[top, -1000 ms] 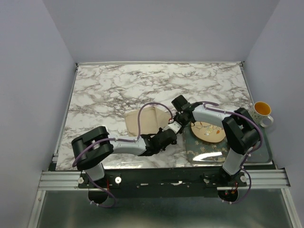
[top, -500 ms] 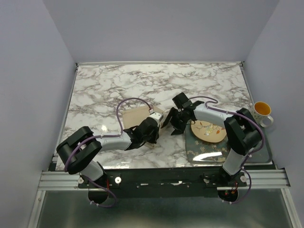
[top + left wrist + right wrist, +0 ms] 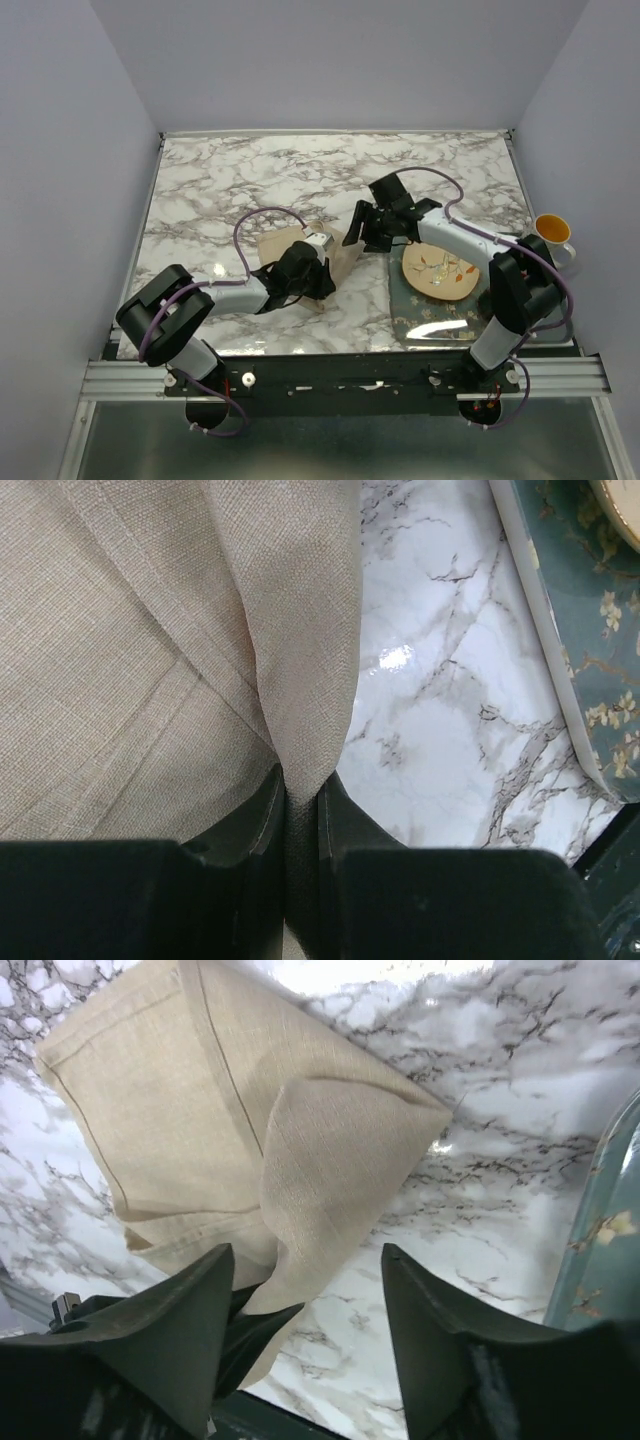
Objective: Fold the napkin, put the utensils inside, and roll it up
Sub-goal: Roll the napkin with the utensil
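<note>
Although the marble worktop (image 3: pixel 250 180) looks as it did a second ago, the napkin (image 3: pixel 285 250), left of centre in the overhead frame, has been drawn leftward and now lies doubled with one flap raised. The left gripper (image 3: pixel 300 790) stays clamped on that flap's edge. The right gripper (image 3: pixel 305 1260) has sprung open and lifted away toward the back of the table, so the folding now seems to rest with one arm. No utensil shows clearly.
</note>
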`<state>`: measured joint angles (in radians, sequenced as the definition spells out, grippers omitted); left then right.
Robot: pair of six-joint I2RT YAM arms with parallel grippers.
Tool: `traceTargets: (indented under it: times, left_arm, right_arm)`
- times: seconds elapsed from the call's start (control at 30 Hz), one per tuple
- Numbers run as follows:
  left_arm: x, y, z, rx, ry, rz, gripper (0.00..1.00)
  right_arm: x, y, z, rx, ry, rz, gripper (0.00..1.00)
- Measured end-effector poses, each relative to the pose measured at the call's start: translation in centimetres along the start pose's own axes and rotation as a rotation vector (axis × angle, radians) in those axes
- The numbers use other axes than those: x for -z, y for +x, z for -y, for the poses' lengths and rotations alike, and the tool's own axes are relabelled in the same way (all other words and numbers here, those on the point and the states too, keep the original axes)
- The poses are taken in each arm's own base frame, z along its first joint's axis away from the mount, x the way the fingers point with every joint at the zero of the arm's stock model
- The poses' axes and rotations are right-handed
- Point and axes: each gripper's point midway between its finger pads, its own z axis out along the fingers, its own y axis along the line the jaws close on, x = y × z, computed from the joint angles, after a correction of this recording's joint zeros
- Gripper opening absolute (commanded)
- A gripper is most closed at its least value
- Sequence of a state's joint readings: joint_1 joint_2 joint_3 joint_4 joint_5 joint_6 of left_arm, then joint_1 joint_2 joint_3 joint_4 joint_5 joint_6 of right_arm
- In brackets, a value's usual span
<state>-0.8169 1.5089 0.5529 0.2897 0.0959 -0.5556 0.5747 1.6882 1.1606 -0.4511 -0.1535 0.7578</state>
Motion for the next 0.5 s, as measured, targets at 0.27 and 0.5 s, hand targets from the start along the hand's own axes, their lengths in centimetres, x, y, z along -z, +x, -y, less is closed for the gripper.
traceTargets:
  times: [0.27, 0.5]
  left_arm:
    - [0.1, 0.1, 0.1, 0.015, -0.001, -0.004, 0.0]
    - [0.2, -0.1, 0.2, -0.033, -0.07, -0.014, 0.0]
  right_arm:
    - [0.2, -2.5, -1.5, 0.024, -0.007, 0.056, 0.88]
    - [-2.0, -1.2, 0.1, 0.005, 0.055, -0.012, 0.86]
